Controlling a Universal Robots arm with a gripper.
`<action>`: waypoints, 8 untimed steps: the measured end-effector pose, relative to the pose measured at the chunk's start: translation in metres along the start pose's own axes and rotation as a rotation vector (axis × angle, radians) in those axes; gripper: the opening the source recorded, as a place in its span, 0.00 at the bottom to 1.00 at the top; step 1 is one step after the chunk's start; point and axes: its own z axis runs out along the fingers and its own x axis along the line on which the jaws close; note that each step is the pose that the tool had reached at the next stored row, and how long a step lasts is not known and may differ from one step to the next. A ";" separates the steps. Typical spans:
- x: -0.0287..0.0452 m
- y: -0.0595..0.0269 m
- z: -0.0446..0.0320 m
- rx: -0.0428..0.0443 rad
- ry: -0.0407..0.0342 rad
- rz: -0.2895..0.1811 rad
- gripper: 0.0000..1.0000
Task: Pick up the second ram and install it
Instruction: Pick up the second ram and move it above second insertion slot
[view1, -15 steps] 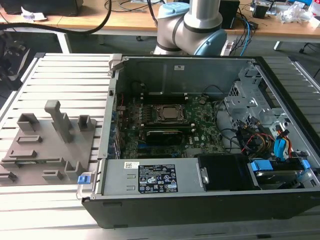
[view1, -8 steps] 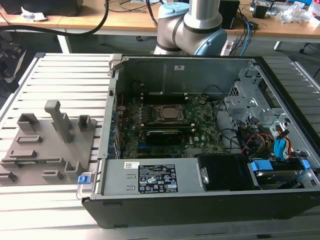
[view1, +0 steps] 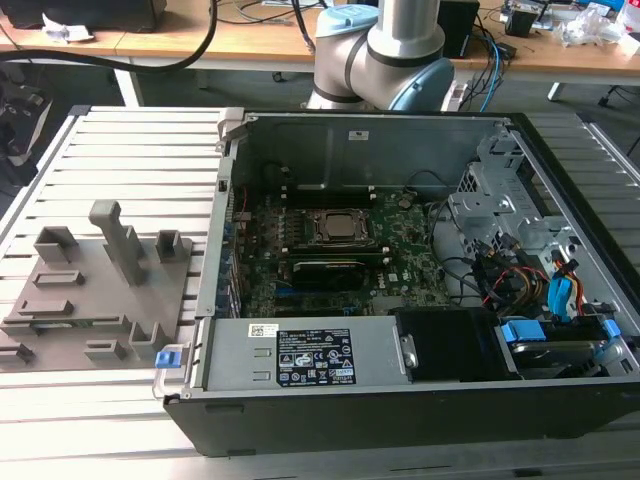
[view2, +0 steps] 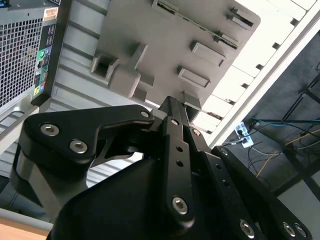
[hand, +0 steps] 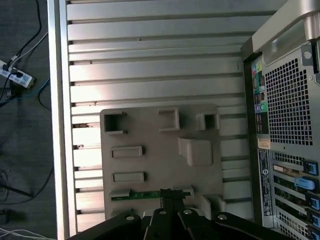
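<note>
The second ram (hand: 150, 194) is a thin green stick lying edge-up in a slot of the grey fixture block (hand: 160, 155). In the second wrist view the ram (view2: 196, 25) shows as a narrow green strip along the far side of the block (view2: 165, 45). My gripper (hand: 172, 196) hangs well above the block, its black fingers together and its tips off to one side of the ram without touching it. Nothing is held between the fingers. In the second wrist view the gripper (view2: 170, 102) points down toward the block.
An open computer case (view1: 400, 385) with the green motherboard (view1: 400, 250) stands at the exterior view's right, beside the fixture block (view1: 95, 290) on a ribbed metal table (view1: 120, 420). The case's rear panel (hand: 287, 125) is close to the block. Cables lie on the floor (hand: 20, 75).
</note>
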 end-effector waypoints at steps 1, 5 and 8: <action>0.0000 0.0000 0.0000 -0.0008 0.0014 -0.033 0.11; -0.0001 0.0000 0.0001 -0.0047 0.0089 -0.197 0.11; -0.0001 0.0000 0.0001 -0.0068 0.0128 -0.284 0.11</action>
